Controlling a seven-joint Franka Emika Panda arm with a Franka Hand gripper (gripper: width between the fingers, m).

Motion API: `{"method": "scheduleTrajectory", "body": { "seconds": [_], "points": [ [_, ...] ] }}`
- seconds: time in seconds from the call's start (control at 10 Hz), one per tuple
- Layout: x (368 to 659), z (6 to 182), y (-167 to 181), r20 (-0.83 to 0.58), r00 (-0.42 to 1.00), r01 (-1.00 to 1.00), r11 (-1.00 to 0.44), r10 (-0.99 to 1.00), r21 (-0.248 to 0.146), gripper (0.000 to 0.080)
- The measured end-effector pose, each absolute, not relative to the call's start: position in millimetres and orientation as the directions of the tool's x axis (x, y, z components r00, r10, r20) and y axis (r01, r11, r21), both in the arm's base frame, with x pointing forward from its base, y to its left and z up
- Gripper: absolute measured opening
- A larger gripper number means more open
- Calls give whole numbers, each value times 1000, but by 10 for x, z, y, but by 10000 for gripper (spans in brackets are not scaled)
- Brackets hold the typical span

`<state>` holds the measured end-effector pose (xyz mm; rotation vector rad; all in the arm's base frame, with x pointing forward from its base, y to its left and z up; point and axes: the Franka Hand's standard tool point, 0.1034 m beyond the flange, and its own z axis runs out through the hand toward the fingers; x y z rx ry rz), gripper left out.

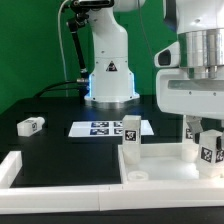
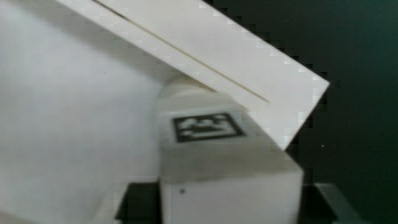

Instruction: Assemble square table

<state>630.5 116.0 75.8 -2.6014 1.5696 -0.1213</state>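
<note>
The white square table top lies flat at the front right of the exterior view. One white tagged leg stands upright on its far-left corner. My gripper hangs over the right corner and is shut on a second upright leg. In the wrist view this leg shows its tag and fills the space between my dark fingers. Its end sits against the table top. A third leg lies on its side on the table at the exterior view's left. The fourth leg stands at the back right of the table top, behind my gripper.
The marker board lies flat behind the table top, in front of the robot base. White barrier strips run along the front edge and the exterior view's left.
</note>
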Motion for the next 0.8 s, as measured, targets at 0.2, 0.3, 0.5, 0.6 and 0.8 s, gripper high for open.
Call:
{"method": "scheduleTrajectory", "body": {
  "seconds": [0.2,0.3,0.5,0.6,0.8],
  "points": [
    [6297,754,1146,-6,310,-944,-307,-951,-124,298],
    [6287,748,1120,-31,192,-975,-187,-981,-118,298],
    [6262,743,1104,-148,-183,-977,196,-972,-81,294],
    [6256,729,1110,-205,-348,-926,369,-915,-74,293],
    [6247,725,1111,-255,-473,-864,501,-843,-53,293]
  ]
}}
